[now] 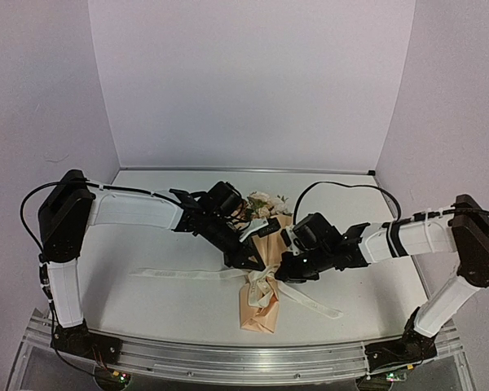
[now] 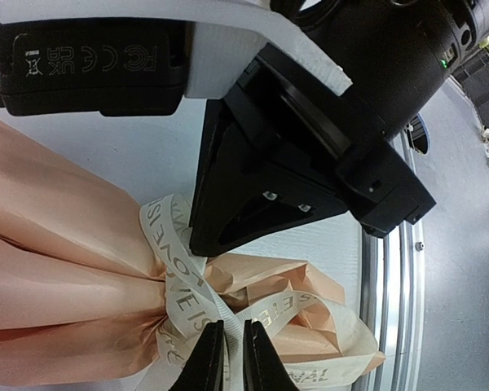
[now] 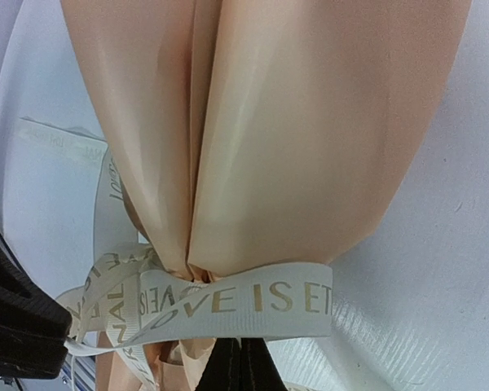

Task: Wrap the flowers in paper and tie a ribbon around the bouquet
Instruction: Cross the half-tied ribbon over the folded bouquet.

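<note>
Bouquet lay flat on the desk, its waist right under both pincer tips. Long axis ran near-to-far: flowers pointed at the back wall beyond the pincers, flared foot toward the near desk edge. Ribbon sat round the waist in a loose knot, 1 tail out left of the left pincer, 1 near-right. Left pincer was pinching a ribbon strand. Right pincer was pressed together just under the band; couldn't tell if it held ribbon. Step: tying. Next, I'd judge: pull the strands apart to cinch, without dragging the bouquet.
</note>
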{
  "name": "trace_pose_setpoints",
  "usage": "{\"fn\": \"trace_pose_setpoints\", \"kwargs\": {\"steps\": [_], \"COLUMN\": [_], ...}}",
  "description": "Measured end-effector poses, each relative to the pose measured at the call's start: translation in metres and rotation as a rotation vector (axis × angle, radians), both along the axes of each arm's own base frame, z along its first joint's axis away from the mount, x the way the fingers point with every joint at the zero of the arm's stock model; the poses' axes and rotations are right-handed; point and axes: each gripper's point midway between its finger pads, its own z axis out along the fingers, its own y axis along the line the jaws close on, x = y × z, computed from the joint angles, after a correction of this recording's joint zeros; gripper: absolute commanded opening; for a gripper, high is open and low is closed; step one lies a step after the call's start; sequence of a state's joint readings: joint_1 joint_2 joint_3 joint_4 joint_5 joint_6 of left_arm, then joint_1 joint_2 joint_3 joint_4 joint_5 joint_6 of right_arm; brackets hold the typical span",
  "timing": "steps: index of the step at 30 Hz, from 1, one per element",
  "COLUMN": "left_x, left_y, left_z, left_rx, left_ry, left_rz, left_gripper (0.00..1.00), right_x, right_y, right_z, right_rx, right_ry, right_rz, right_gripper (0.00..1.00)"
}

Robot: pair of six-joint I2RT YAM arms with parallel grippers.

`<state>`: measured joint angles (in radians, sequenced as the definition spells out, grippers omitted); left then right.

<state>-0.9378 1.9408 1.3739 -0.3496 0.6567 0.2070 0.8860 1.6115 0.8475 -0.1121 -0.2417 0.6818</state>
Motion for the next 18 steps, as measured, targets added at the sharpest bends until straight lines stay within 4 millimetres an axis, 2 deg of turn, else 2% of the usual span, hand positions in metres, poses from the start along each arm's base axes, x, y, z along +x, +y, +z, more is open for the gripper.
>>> {"fn": "trace_pose_setpoints", "kwargs": {"steps": [1,4,13,18], "left_x": [-0.0004,-0.0013,-0.0017,-0.0017], "left_y": [-0.0002,-0.0008,-0.0012,-0.0011], "left_z": [0.0000,-0.0001,-0.0003,-0.0012], "left_rx": [0.000,0.001,0.005,0.007], "left_ry": [0.000,-0.001,0.010,0.013], "left_rz": [-0.001,-0.001,0.009,0.011], "left_gripper": [0.21,0.25,0.17,0.25], "right_x": [-0.0003,-0.0006,0.0016,0.0033], "right_y": [-0.0006,-0.0016,-0.0019,-0.0003], "right_z": [-0.0013,-0.0038,-0.0027,-0.0002], "right_rx": [0.001,0.004,0.027,0.042], "right_ry": [0.000,-0.001,-0.011,-0.017], "right_rz": [-0.002,-0.009,-0.035,-0.044], "right_gripper": [0.00,0.00,0.00,0.00]}}
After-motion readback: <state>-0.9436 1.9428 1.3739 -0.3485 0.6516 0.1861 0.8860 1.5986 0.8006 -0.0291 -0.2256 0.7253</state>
